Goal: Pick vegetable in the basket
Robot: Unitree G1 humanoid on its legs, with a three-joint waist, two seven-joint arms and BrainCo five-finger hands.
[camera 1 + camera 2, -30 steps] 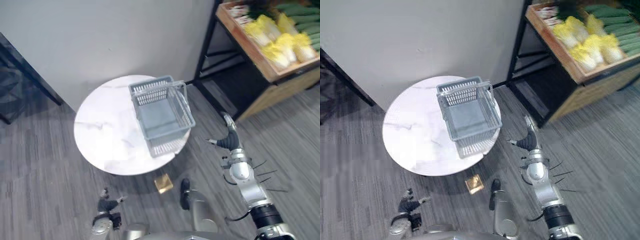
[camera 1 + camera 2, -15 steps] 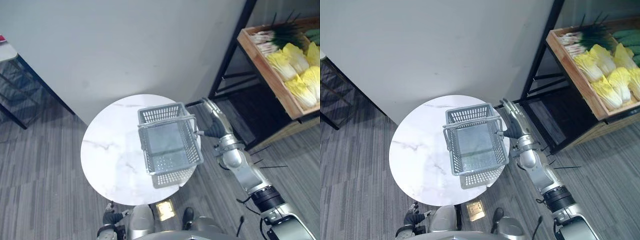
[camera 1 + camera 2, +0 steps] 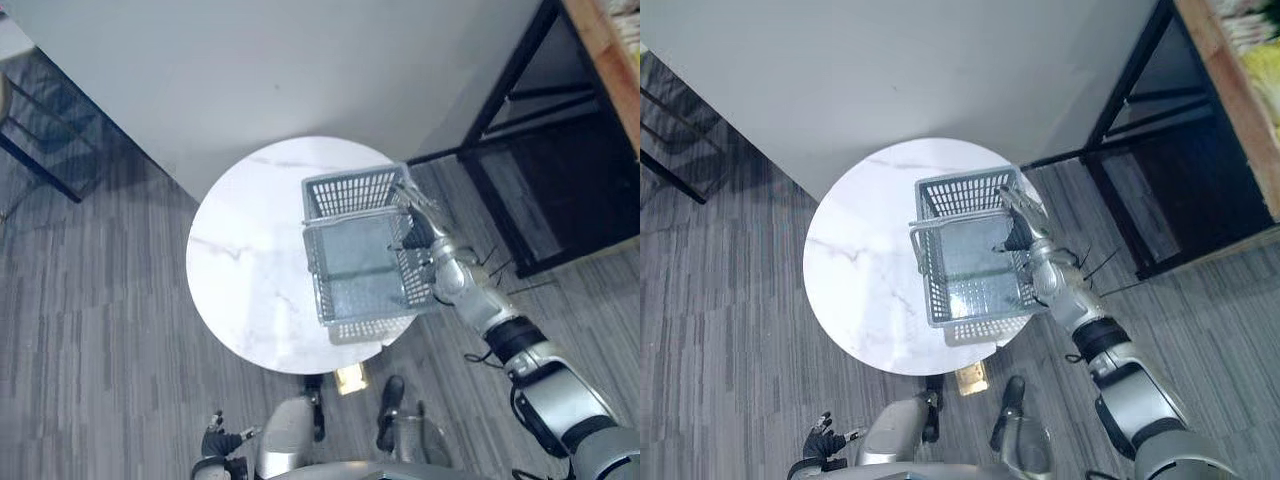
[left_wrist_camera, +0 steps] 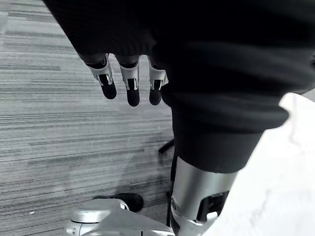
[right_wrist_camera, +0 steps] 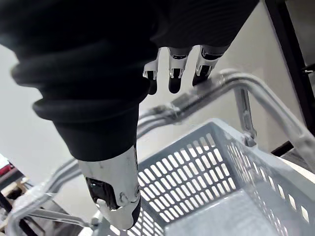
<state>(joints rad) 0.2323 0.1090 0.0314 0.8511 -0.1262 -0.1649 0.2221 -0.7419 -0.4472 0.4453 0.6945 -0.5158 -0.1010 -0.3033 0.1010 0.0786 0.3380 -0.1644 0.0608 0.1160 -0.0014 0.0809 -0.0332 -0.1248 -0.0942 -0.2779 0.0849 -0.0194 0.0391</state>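
Well, from the left eye view, the grey basket point(image 3: 355, 190) is sitting on the round white table point(image 3: 240, 280), toward the table's right edge, with its long axis running away from the robot. The right hand point(image 3: 420, 225) is reaching in over the basket's far right corner. The left hand point(image 3: 215, 440) is hanging low by the robot's side, well apart from the table.

In the right eye view, the basket is lying empty. Pale yellow vegetables point(image 3: 1262, 68) are showing in a wooden crate point(image 3: 1232, 95) off to the robot's right, well apart from the basket. So the task's thing is lying mostly to the left of the reaching hand, and I judge the right arm the nearer one.

In the left wrist view, the left hand's fingers point(image 4: 129, 86) are hanging relaxed above the floor point(image 4: 49, 123), gripping nothing.

In the right wrist view, the right hand's fingers point(image 5: 171, 73) are extending nearly straight, just beside the basket's metal handle point(image 5: 236, 83), with the thumb point(image 5: 113, 191) held apart. They are holding nothing; whether they are touching the bar, I cannot tell.

I am finding no writing I can read anywhere.
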